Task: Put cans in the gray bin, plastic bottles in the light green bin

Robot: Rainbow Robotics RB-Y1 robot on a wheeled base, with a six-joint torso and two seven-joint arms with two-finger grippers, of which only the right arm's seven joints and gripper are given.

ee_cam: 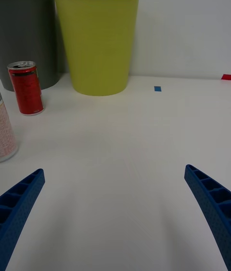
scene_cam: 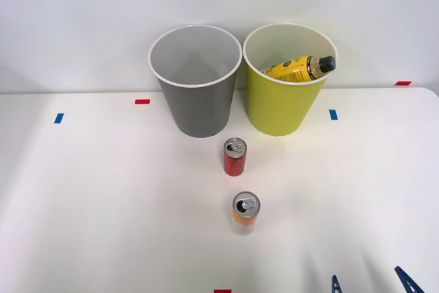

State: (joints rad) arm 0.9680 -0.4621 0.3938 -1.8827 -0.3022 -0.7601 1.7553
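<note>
**A:** Cans first: where do they stand? The red can [scene_cam: 234, 156] is upright on the counter [scene_cam: 103, 204], just in front of the gap between the gray bin [scene_cam: 197, 80] and the light green bin [scene_cam: 285, 84]. The orange-yellow can [scene_cam: 245, 212] stands upright too, nearer the robot, apart from the red one.

**B:** And the bottles?

**A:** A yellow-labelled bottle [scene_cam: 300, 68] already lies tilted inside the light green bin, its black cap up against the rim. I see no green bottle on the counter.

**B:** So which step is in hand?

**A:** My reading is that the bottle work is done as far as can be seen, and both cans are yet to be moved. The gray bin looks empty inside.

**B:** What about the pincer?

**A:** The right pincer [ee_cam: 115, 203] is released, its blue fingers [ee_cam: 21, 199] spread wide with nothing between them, low over bare counter. In the front view its tips sit at the near right edge, well apart from both cans.

**B:** Where do the cans lie relative to it?

**A:** Ahead and off to the robot's left. In the wrist view the orange-yellow can shows at the edge, beside one finger and outside the gap; the red one stands farther on, near the bins.

**B:** The next move?

**A:** Probably shifting left to centre the nearer can between the fingers, closing on its body, then lifting it clear above the gray bin's tall rim.
</note>
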